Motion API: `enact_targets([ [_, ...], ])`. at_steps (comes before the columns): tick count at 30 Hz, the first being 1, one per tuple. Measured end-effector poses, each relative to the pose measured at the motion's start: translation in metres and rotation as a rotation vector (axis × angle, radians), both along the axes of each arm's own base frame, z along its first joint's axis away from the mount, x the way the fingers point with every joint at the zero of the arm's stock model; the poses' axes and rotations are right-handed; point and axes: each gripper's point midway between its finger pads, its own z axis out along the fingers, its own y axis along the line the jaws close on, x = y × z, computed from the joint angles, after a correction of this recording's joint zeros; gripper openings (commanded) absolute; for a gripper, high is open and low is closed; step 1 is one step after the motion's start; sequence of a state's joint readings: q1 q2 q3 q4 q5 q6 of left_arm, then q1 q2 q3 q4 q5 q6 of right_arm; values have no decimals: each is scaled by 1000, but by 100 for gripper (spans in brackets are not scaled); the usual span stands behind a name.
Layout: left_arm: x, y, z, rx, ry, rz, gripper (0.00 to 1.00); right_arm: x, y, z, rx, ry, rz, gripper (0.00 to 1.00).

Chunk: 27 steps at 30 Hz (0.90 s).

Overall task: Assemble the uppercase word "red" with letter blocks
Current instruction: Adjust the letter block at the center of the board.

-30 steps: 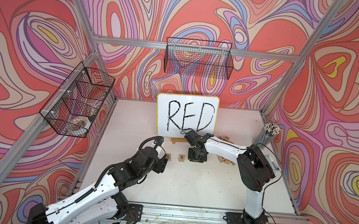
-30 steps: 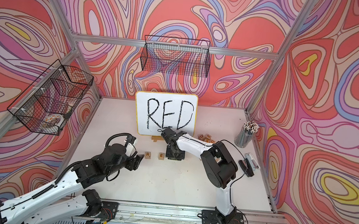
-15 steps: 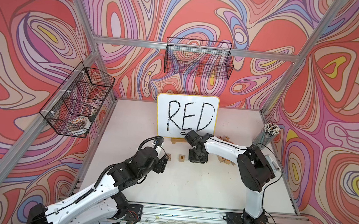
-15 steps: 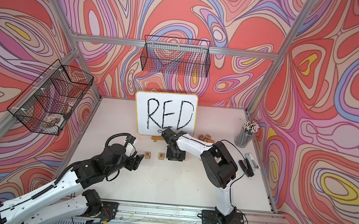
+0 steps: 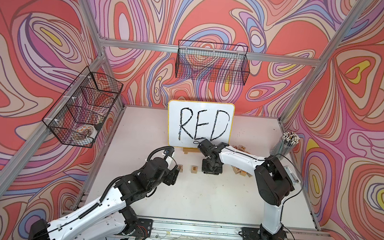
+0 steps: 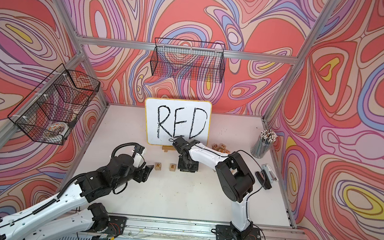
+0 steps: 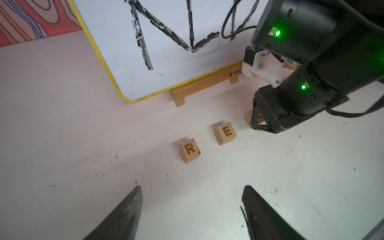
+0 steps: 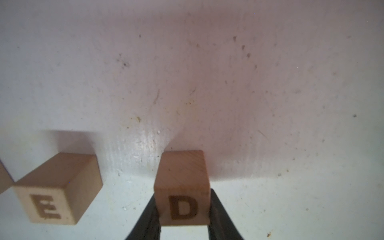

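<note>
Two letter blocks sit side by side on the white table in front of the board: the R block (image 5: 180,168) (image 6: 158,166) (image 7: 190,150) and, to its right, the E block (image 5: 194,169) (image 6: 172,167) (image 7: 226,133) (image 8: 56,193). Just right of the E, my right gripper (image 5: 211,170) (image 6: 187,168) (image 8: 184,195) points down and is shut on the D block (image 8: 182,193), which rests on or just above the table. From above the gripper hides the D. My left gripper (image 5: 172,176) (image 6: 145,172) (image 7: 191,189) hovers left of the R, open and empty.
A white board (image 5: 199,125) with handwritten "RED" stands on a wooden stand behind the blocks. Several loose letter blocks (image 6: 219,148) lie to the right under my right arm. A cup of pencils (image 5: 286,144) stands at the far right. Wire baskets (image 5: 212,64) hang on the walls.
</note>
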State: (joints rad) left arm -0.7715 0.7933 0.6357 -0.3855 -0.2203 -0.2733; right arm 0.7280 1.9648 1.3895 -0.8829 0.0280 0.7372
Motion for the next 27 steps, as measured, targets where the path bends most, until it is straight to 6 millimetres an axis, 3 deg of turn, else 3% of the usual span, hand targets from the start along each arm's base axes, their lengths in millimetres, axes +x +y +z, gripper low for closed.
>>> enact_targets([
  [16, 0, 0, 0, 0, -1, 2, 78, 2, 2, 3, 10, 0, -42, 44],
  [27, 1, 1, 1, 3, -5, 8, 79, 11, 7, 30, 41, -53, -51, 45],
])
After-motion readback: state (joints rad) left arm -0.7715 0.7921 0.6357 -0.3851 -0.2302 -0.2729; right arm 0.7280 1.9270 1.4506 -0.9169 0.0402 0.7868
